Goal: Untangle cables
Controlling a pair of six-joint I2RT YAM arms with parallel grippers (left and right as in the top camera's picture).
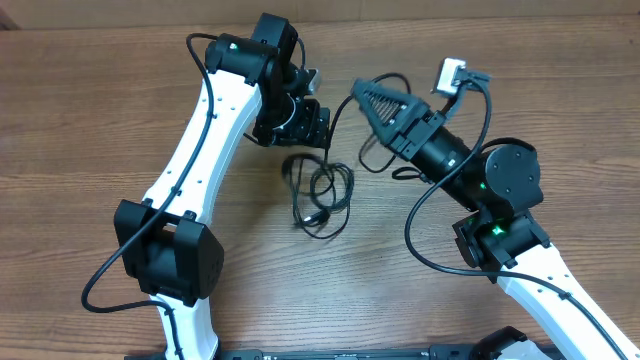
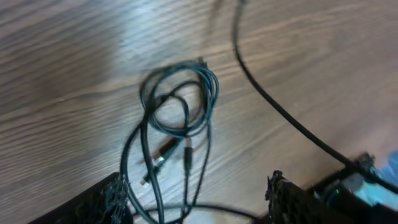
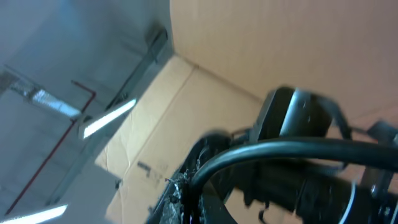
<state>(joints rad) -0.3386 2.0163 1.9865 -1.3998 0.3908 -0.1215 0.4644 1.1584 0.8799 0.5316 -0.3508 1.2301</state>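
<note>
The left arm's base joint (image 1: pixel 170 255) sits nearest, at about 7 o'clock on the table (image 1: pixel 90 130). Its white link climbs toward 1 o'clock. There the wrist folds back and down, so the left gripper (image 1: pixel 303 122) (image 2: pixel 196 196) points toward 6 o'clock over the wood. Its jaws stand wide apart and grip nothing. In the left wrist view, the two dark fingertips (image 2: pixel 109 199) flank the bottom edge, and thin strands run between them without being pinched.

The right arm's base joint (image 1: pixel 500 235) is at about 4 o'clock. Its dark forearm reaches toward 10 o'clock and is tilted upward.

The cables (image 1: pixel 322 195) (image 2: pixel 180 102) lie flat on the wood near the middle. They form a small loose coil of thin black loops with plug ends trailing out toward 6 o'clock. The coil is just below the left gripper and well to the 9 o'clock side of the right arm's base.

Beyond the coil, the right gripper (image 1: pixel 362 94) (image 3: pixel 186 196) is closed, its tapered jaws meeting at a point. A lifted cord (image 1: pixel 336 122) (image 3: pixel 280 148) rises from the coil to that tip. In the right wrist view it arcs out from the fingers, so the jaws appear to pinch it. That camera looks upward.

Farthest off, at 12 o'clock, stands a cardboard wall (image 1: pixel 420 8) (image 3: pixel 249 43).
</note>
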